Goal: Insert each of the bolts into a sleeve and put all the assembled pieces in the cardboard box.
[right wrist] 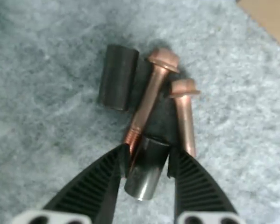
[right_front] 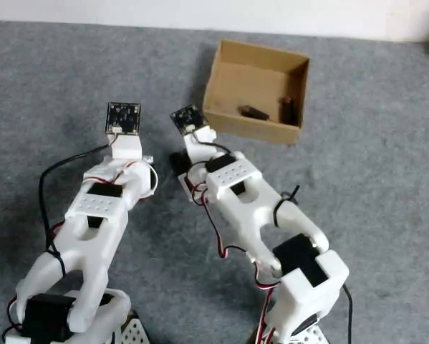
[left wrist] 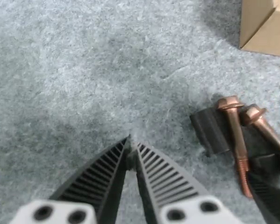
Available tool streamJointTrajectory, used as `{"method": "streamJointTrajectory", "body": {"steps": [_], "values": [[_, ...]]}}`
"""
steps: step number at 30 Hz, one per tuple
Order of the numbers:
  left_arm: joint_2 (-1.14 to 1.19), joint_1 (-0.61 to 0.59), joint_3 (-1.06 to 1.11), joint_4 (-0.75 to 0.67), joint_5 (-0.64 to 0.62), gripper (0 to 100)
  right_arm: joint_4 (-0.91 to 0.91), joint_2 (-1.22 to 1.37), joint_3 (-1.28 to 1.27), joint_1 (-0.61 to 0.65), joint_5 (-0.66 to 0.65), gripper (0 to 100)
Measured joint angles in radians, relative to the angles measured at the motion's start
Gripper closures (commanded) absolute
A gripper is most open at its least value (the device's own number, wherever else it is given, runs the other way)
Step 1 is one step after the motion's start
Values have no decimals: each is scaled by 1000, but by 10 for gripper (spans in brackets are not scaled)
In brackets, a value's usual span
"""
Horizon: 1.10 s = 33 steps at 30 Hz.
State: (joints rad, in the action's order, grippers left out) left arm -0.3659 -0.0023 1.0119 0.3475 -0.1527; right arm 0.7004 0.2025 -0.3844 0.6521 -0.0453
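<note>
As the sleeve (right wrist: 147,173) looks rigid and slick, the right hand (right wrist: 147,150) is about to grasp it mid-barrel; the left hand (left wrist: 132,150) is clenched, empty.

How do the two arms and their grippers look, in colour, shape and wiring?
The left arm and the right arm are white plastic shells with black motors and loose red and black wires. Each wrist carries a small dark circuit board. The left gripper and the right gripper are black, tapering and ribbed, on white bases.
</note>
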Motion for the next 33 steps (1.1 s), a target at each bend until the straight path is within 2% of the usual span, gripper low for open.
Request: {"method": "streamJointTrajectory", "body": {"steps": [10, 23, 27, 33], "values": [[0, 0, 0, 0, 0, 993, 78, 3, 0, 2, 0, 885], [0, 0, 0, 0, 0, 993, 86, 25, 5, 2, 34, 888], [0, 0, 0, 0, 0, 993, 103, 81, 20, 0, 37, 998], [0, 0, 0, 0, 0, 993, 153, 107, 81, -3, 37, 993]]}}
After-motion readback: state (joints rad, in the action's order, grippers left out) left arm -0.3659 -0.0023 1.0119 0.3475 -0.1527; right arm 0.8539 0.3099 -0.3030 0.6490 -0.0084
